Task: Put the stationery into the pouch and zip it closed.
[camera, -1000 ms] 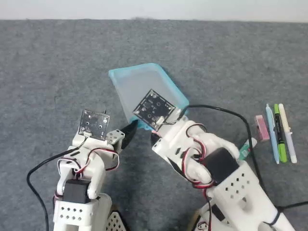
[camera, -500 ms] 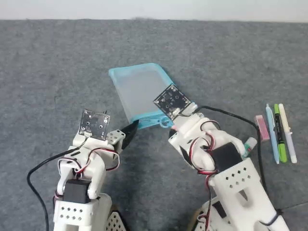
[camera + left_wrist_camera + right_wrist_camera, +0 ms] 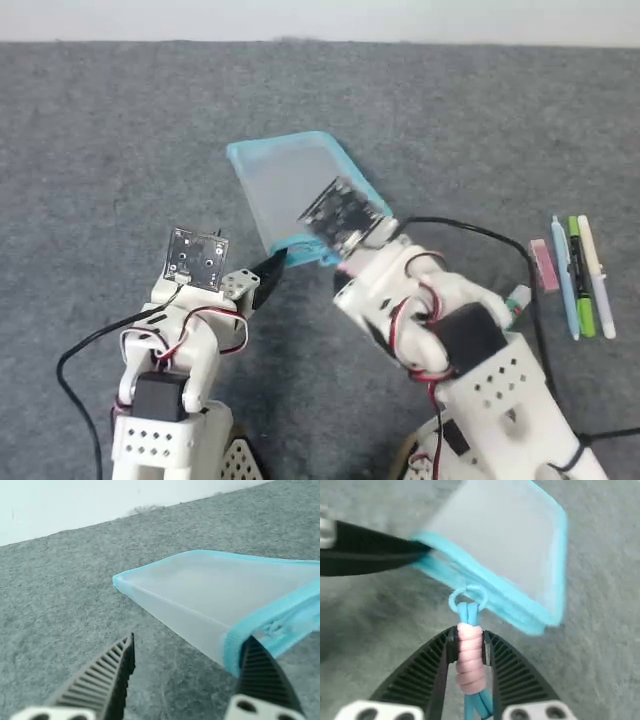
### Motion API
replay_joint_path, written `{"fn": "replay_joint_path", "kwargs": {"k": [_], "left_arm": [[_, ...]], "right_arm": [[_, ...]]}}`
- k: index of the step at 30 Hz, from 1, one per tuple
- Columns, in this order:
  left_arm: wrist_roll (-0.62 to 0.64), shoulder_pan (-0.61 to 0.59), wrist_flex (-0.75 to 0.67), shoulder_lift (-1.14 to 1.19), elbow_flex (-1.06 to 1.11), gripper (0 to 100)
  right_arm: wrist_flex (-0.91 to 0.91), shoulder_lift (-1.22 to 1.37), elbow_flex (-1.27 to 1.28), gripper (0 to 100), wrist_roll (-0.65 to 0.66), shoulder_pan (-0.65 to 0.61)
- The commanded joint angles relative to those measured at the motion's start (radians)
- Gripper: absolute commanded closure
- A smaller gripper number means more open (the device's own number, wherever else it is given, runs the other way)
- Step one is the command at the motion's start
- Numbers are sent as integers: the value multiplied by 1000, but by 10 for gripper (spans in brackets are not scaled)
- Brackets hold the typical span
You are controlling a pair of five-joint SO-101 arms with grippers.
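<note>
Translucent flat pouch with turquoise fabric edging (image 3: 290, 180) lies on the grey carpet-like mat (image 3: 120, 120), approx. mid-table, just ahead of both arms. In the high view its near zip edge is partly covered by the square circuit board on the right arm's wrist (image 3: 345, 215), so the right claw itself is only partly visible there.

Right claw (image 3: 469, 632) is clenched on the pink ribbed bead of the zip pull (image 3: 470, 655). A turquoise cord runs through the bead up to a small ring (image 3: 467, 597) on the pouch's zip edge; the cord's other end is cut off by the frame. That edge is blurred, so whether the zip is open or closed can't be made out.

Left claw (image 3: 190, 639) is spread wide, grasping nothing. One black ridged finger (image 3: 257, 672) sits at the pouch's near corner and seems to touch the edging, hiding part of that corner; the other finger is over bare mat.

Stationery is outside the pouch, well apart on the right side: pink eraser block (image 3: 543, 265), light blue pen (image 3: 567, 280), green highlighter (image 3: 579, 275) and cream-white pen (image 3: 597, 275), side by side and roughly parallel. A small teal-and-white item (image 3: 515, 303) pokes out from behind the right arm, mostly hidden; can't tell what it is.
</note>
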Motion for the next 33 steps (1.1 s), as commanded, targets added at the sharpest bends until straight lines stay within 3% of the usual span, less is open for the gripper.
{"fn": "replay_joint_path", "kwargs": {"k": [1,8,18,23,33], "left_arm": [[20,-6,-43,-9,4,680],[21,0,-183,-9,102,686],[15,143,-321,-15,197,842],[18,141,-319,-17,194,995],[23,-14,-316,-12,174,989]], "right_arm": [[42,-36,-78,992,29,-71],[70,-64,-74,992,64,-185],[81,-160,25,992,92,-214],[61,-160,80,992,98,-105],[10,-157,135,992,97,119]]}}
